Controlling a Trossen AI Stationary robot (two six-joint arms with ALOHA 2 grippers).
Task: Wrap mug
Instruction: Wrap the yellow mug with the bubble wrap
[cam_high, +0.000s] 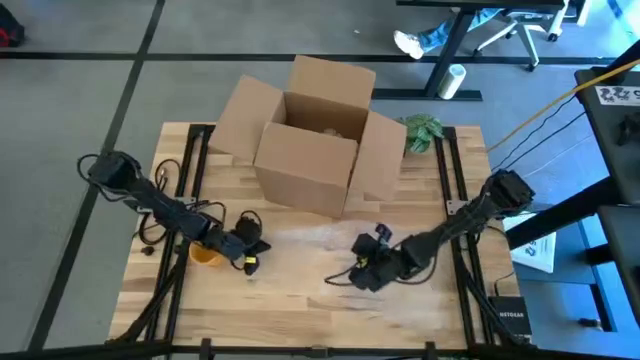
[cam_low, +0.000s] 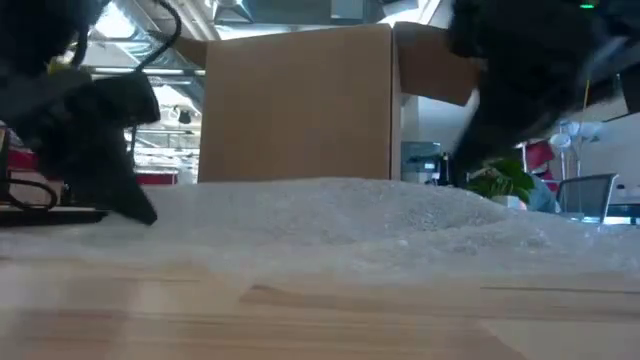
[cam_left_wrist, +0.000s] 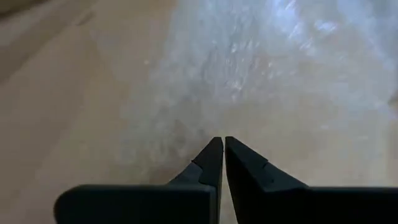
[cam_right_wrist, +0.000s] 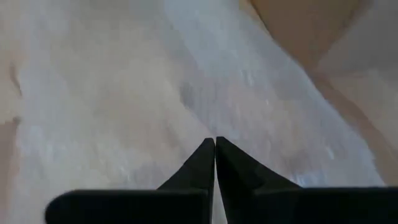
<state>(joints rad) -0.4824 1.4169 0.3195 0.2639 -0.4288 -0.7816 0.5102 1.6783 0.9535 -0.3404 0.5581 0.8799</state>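
Note:
A clear sheet of bubble wrap (cam_high: 305, 245) lies flat on the wooden table in front of the cardboard box. An orange-yellow mug (cam_high: 204, 254) stands on the table to the left of the wrap, partly hidden under my left arm. My left gripper (cam_high: 251, 263) is shut, low at the wrap's left edge (cam_left_wrist: 186, 124). My right gripper (cam_high: 360, 276) is shut, low over the wrap's right part (cam_right_wrist: 186, 93). In the low view the wrap (cam_low: 340, 205) humps up slightly in the middle. My left gripper's shut fingertips (cam_left_wrist: 214, 149) slant down onto the wrap's left edge (cam_left_wrist: 205, 127); whether a layer sits between them cannot be told. My right gripper's shut fingertips (cam_right_wrist: 208, 149) slant down onto the wrap's right part (cam_right_wrist: 214, 127); whether they pinch a layer cannot be told.
An open cardboard box (cam_high: 315, 135) with its flaps spread stands at the table's far middle. A green plant (cam_high: 422, 130) lies at the far right of the table. Bare wood (cam_high: 300, 310) runs along the near edge.

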